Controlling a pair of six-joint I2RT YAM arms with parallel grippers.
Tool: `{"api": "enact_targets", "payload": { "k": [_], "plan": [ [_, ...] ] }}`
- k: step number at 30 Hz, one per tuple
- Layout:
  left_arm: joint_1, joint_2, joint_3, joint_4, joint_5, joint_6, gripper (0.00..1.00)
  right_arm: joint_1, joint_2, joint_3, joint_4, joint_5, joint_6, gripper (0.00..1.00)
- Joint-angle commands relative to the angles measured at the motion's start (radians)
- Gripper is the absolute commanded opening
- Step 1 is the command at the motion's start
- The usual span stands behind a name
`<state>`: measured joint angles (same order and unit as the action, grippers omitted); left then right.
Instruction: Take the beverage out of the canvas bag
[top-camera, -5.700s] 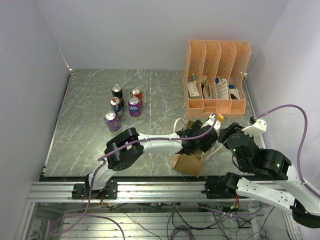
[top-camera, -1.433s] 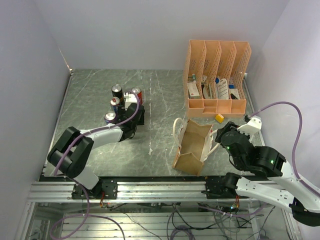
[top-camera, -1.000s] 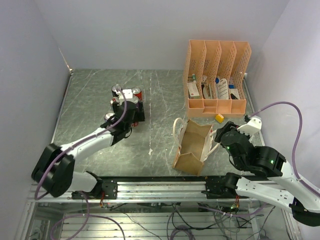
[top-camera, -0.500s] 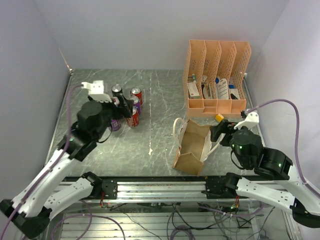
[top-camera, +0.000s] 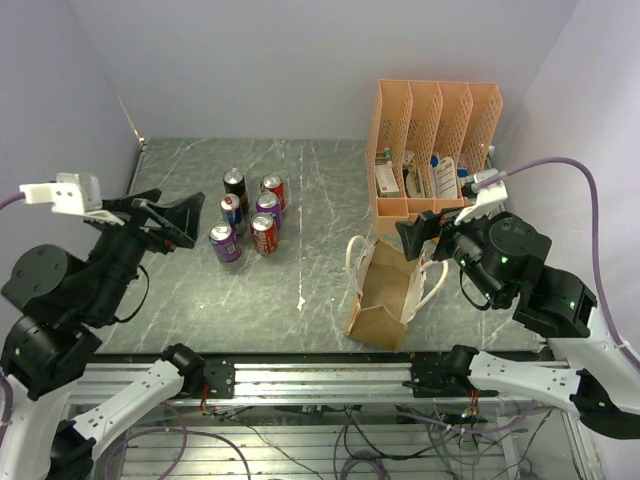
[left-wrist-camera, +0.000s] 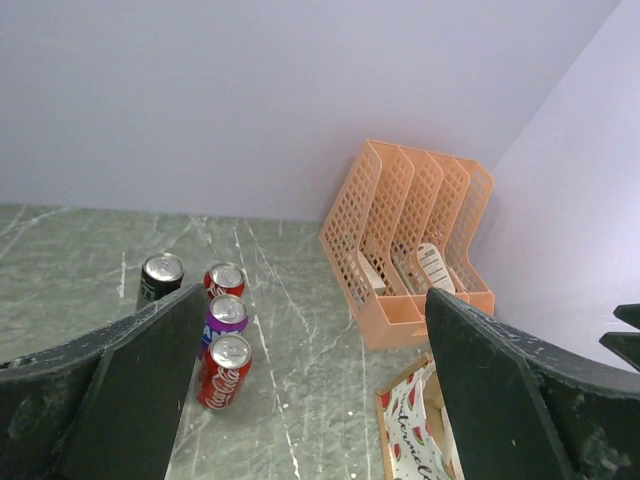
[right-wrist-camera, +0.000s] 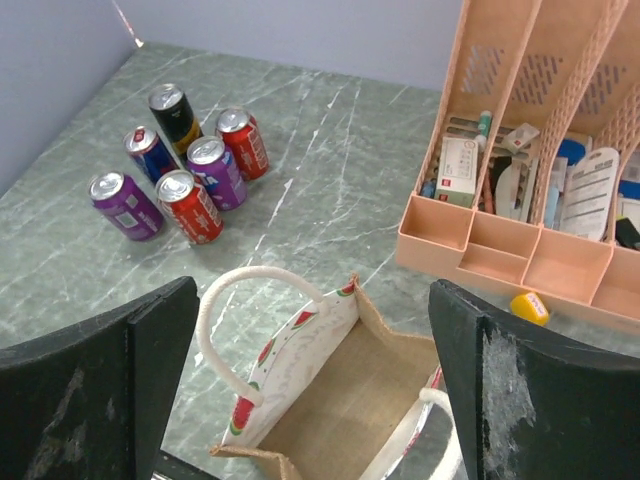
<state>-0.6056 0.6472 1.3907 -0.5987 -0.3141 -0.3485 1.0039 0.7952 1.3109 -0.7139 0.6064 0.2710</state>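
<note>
**While both hands (top-camera: 165, 222) (top-camera: 422, 236) stand open, canvas bag (top-camera: 385, 295) sits under the right one**

Bag upright on worktop (top-camera: 320, 190), mouth open, just below the raised right hand (right-wrist-camera: 310, 335), untouched. Left hand (left-wrist-camera: 320, 375) empty, raised left of six upright cans (top-camera: 247, 212); near red cola can (top-camera: 264, 232) well apart from bag.

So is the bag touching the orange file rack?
Apart. The right wrist view shows a strip of bare green tabletop between the far corner of the bag and the base of the orange file rack.
</note>
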Motion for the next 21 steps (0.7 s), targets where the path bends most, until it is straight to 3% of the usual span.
{"api": "enact_targets", "payload": {
  "k": [1,11,21],
  "plan": [
    [0.003,-0.033,0.044,-0.083,-0.029,0.036,1.0,0.004,0.024,0.049,0.02,-0.046,-0.117,1.0],
    [0.005,-0.056,0.08,-0.11,-0.078,0.06,1.0,0.004,-0.054,0.023,0.148,-0.151,-0.166,1.0],
    [0.003,-0.057,0.054,-0.094,-0.065,0.078,1.0,0.005,-0.077,0.033,0.164,-0.055,-0.148,1.0]
  ]
}}
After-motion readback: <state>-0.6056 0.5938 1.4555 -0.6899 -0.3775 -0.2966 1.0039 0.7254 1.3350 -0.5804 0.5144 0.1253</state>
